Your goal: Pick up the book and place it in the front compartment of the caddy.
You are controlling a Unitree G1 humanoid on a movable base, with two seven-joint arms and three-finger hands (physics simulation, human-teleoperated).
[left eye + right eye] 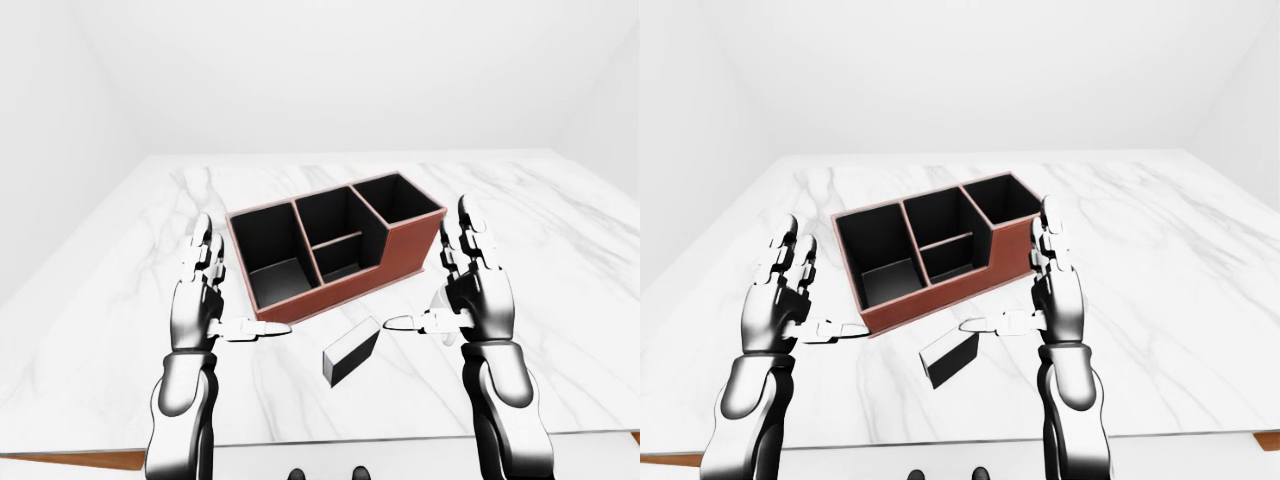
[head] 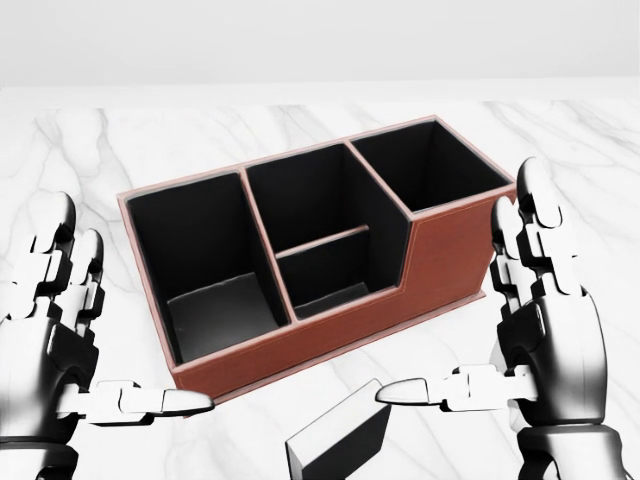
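1. The book (image 1: pixel 352 351) is standing on its edge at the left-eye view's lower centre, between both hands — ungripped.
2. The right hand (image 1: pixel 470 300) and left hand (image 1: pixel 205 300) are hovering spread, holding nothing; a thumb could be nudging it aside.
3. The caddy (image 1: pixel 335 245) is sitting above — the wrong compartment is a risk.

Glossy chrome-and-black arms, left hand (image 1: pixel 200 300), right hand (image 1: pixel 470 295), black segmented fingers (image 2: pixel 540 215), perhaps dark joints

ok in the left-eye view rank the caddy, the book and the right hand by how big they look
1. caddy, largest.
2. right hand, though it sits nearer the camera, which inflates it.
3. book, clearly smallest.
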